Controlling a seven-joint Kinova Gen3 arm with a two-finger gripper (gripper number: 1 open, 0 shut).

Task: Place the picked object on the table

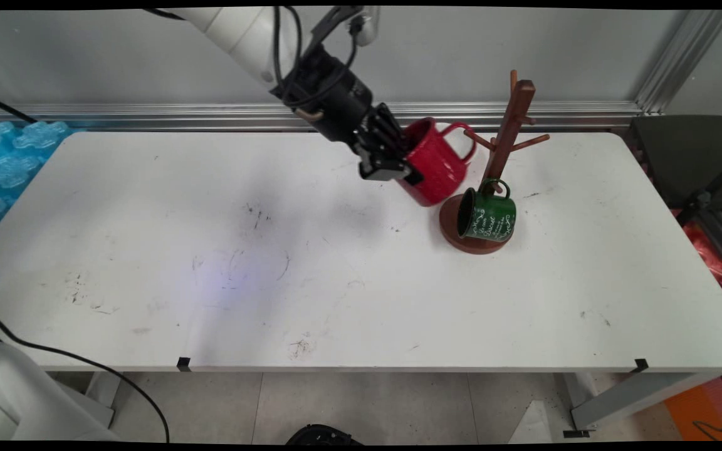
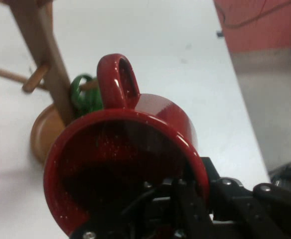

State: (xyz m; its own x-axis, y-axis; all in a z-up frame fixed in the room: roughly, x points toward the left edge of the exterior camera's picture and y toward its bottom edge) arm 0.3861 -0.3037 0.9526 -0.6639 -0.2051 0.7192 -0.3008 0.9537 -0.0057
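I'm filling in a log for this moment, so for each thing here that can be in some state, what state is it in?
Gripper: shut on the red mug's rim, one finger inside.
Red mug: held in the air, tilted, handle toward the mug tree.
Green mug: hanging by its handle on a low peg, mouth sideways.
Mug tree: upright on its round base, upper pegs bare.
Table: scuffed with dark marks.

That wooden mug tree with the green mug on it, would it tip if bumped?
Probably not easily: the mug tree stands on a broad round base. Still, its post is tall and thin, and the green mug hangs low on one side, so a push high up might rock it.
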